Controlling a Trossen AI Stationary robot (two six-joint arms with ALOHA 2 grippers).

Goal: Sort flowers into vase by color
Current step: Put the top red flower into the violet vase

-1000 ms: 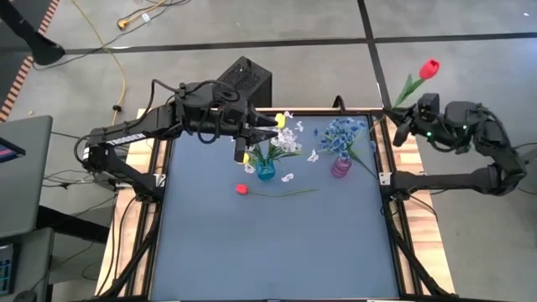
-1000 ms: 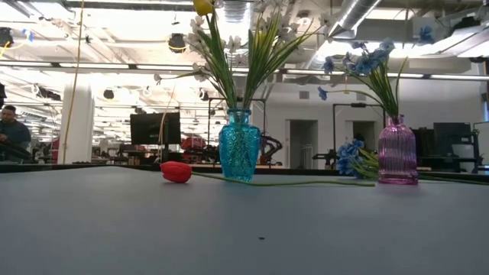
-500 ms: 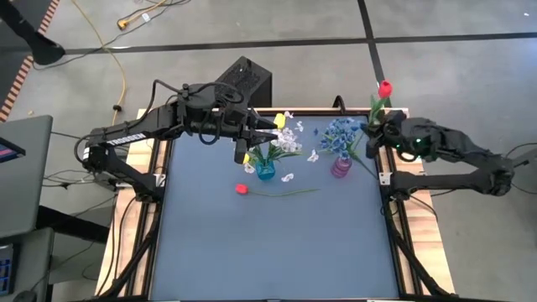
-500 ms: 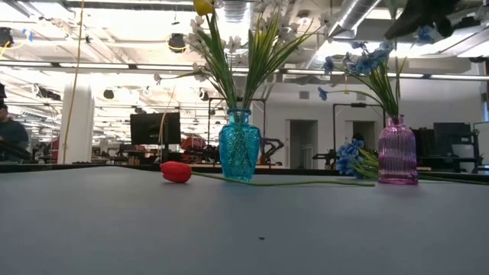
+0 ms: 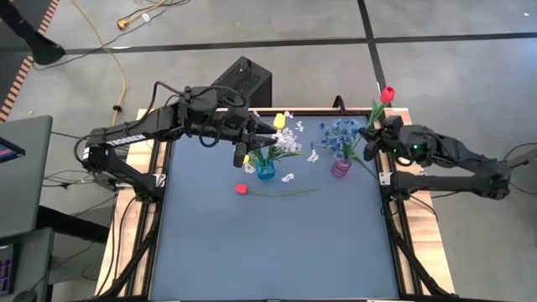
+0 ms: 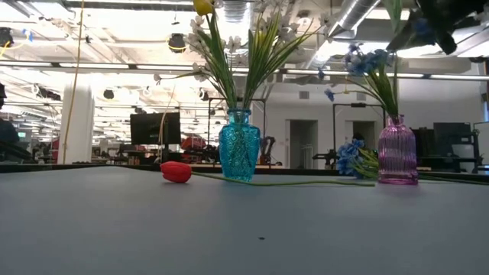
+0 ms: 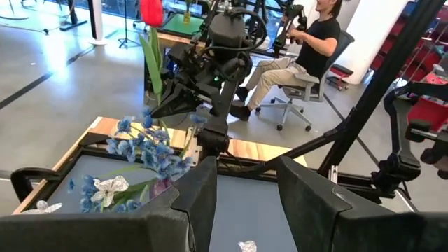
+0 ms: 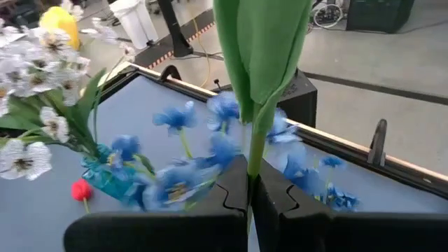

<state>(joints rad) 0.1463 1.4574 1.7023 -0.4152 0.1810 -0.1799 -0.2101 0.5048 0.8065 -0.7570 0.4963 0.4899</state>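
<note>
An open-plan robotics lab is indicated by exposed ceiling ducts point(image 6: 229, 9), monitors point(image 6: 155, 127) and other arm rigs point(image 7: 224, 42).

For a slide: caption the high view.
Right hand carries red tulip toward pink glass vase; another lies on table.

The bloom of the red tulip point(image 8: 262, 56) is cut off by the top edge of the right wrist view, so only its leaves and stem are seen there; its stem runs on past the closed fingers point(image 8: 231, 199). In the low view the right gripper point(image 6: 432, 19) is cropped by the upper edge and blurred. The blue blossoms point(image 8: 189, 175) are smeared in the right wrist view. The yellow bud point(image 6: 202, 6) is clipped at the top of the low view. The seated person point(image 7: 308, 42) is partly cut off by the frame edge.
</note>
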